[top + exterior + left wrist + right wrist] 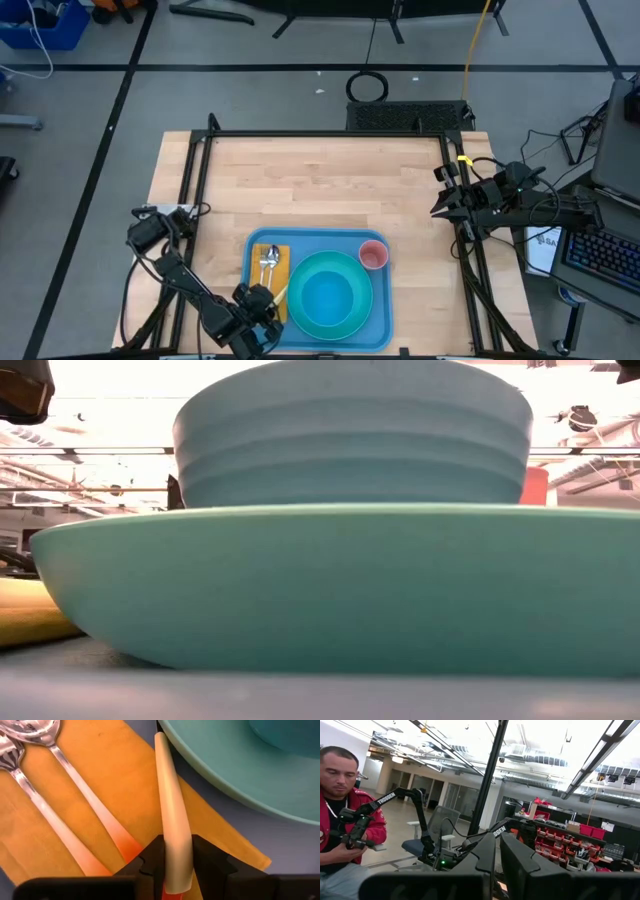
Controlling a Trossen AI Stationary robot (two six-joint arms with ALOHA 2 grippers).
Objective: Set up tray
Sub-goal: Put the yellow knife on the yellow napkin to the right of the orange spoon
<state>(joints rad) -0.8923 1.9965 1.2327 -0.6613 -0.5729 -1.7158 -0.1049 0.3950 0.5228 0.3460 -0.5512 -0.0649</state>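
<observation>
- Bright, even light falls from overhead; the wooden table (320,185) shows only faint shadows.
- At table height the room behind is blown out white, while the near plate (340,585) looms soft and blurred.
- Ceiling lights (397,759) glare hard.

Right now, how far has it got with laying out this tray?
Mostly done: the tray already carries a plate with a bowl, a pink cup and an orange napkin with fork and spoon. The left tool is closing around a third utensil's handle over the napkin. The right arm waits aside.
</observation>
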